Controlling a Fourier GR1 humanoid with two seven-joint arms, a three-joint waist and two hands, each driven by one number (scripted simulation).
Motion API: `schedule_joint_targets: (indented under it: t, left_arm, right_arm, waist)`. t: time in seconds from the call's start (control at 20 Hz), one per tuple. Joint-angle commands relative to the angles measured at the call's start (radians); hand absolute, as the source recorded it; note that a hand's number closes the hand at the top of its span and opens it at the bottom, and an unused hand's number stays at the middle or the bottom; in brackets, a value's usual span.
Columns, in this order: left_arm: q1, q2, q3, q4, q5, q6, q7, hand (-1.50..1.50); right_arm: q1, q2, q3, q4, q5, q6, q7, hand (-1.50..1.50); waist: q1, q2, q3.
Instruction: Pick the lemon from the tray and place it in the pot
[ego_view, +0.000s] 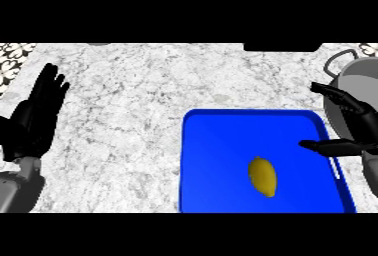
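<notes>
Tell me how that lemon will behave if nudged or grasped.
The lemon lies on its side on the smooth blue tray, so it may roll sideways or slide. Its rounded, tapered ends could slip between fingers. It looks rigid, probably not fragile.

- A yellow lemon (263, 176) lies on the blue tray (214, 150), clear of both hands.
- The right hand (353, 131) hangs open over the tray's right rim, beside the grey pot (362, 82).
- The left hand (33, 117) rests open at the left edge.

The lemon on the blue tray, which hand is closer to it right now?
Right. The right hand hovers open at the tray's right edge, near the lemon; the left hand rests far left.
</notes>
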Motion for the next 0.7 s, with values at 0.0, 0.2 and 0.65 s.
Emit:
schedule_joint_targets:
  t: [0.0, 0.2, 0.65]
  left_arm:
    - [-0.012, -0.037, -0.01, 0.03, -0.058, 0.03, -0.008, 0.0]
    - [0.052, -0.043, 0.01, 0.017, -0.026, -0.008, -0.057, 0.0]
    - [0.029, -0.044, 0.001, 0.0, -0.048, 0.003, -0.012, 0.0]
  right_arm:
    - [-0.011, -0.054, 0.022, -0.075, 0.03, 0.091, 0.034, -1.5]
    - [0.007, -0.175, 0.078, -0.162, 0.079, 0.192, 0.147, -1.5]
    - [-0.064, -0.235, 0.31, -0.446, 0.27, 0.3, 0.542, -1.5]
  waist:
    - [-0.015, -0.005, -0.002]
    - [-0.015, -0.007, -0.003]
    - [-0.013, -0.011, -0.004]
